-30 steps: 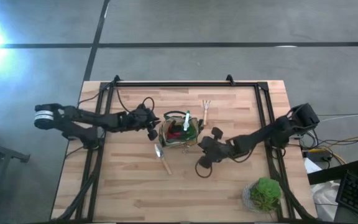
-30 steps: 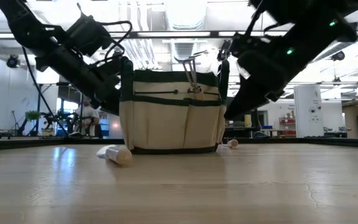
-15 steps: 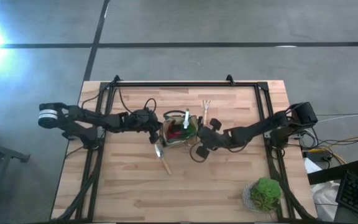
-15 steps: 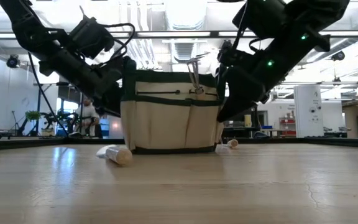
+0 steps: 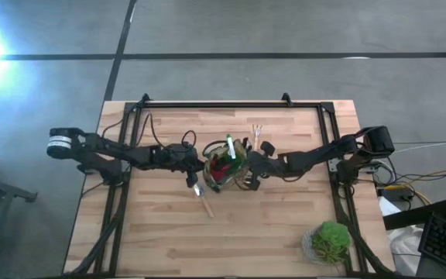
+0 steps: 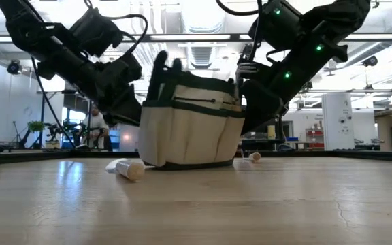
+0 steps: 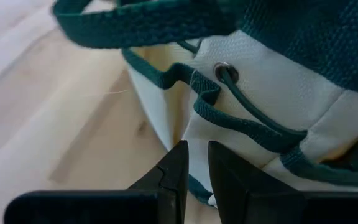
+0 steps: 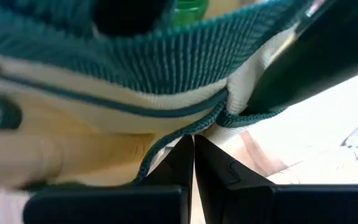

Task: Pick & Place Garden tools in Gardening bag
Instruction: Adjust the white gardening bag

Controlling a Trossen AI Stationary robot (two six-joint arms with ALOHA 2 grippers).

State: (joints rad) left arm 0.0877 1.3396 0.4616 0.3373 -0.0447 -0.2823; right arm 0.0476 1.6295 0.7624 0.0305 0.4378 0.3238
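- While my two arms reach in from opposite sides, my left gripper [image 5: 194,160] sits right against the left wall of the gardening bag [image 5: 224,164] at table centre; in the left wrist view its fingers [image 7: 174,176] are nearly together with a thin gap, tips at the bag's cream fabric [image 7: 272,106] by a dark-trimmed pocket edge. Cannot tell if any cloth is pinched.
- Wooden-handled trowel [image 5: 201,197] lies on the table [image 5: 285,232] just in front of the bag's left side, apart from it, metal end toward the bag.
- Bag tilts in the low view [image 6: 192,122], its top leaning toward the right arm's side, base on the wood.
- Inside the bag from above: green spray bottle with white top [image 5: 229,146] and a red-and-black tool [image 5: 217,172].
- Wooden-handled fork [image 5: 257,137] lies on the table behind the bag's right side, near my right arm.
- My right gripper [image 5: 252,163] presses on the bag's right rim; in the right wrist view its fingers [image 8: 185,163] are closed, pinching the dark trim [image 8: 216,112] of the bag.
- Potted plant [image 5: 331,242] stands at the front right corner, well apart.
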